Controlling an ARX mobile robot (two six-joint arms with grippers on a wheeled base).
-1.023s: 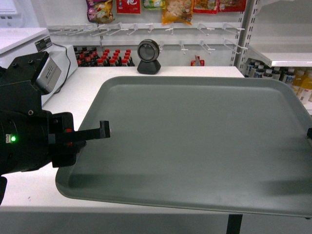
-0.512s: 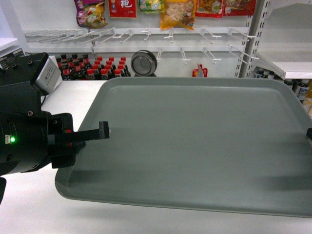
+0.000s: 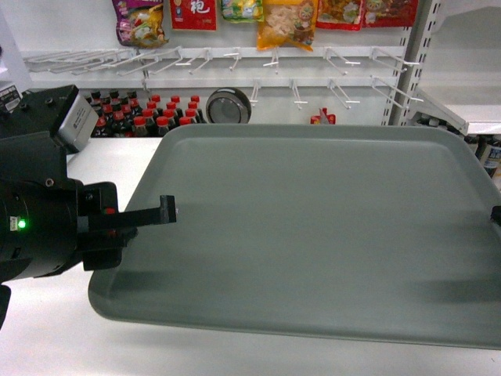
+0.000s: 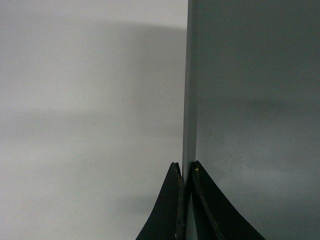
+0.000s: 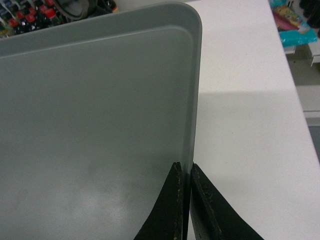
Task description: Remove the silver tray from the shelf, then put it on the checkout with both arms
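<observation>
The silver tray (image 3: 313, 227) is held level over the white checkout (image 3: 117, 153), carried between both arms. The left gripper (image 4: 186, 172) has its thin black fingers (image 4: 170, 200) pinched nearly together on the tray's left rim, one above and one below. The right gripper (image 5: 186, 172) clamps the right rim in the same narrow pinch.
</observation>
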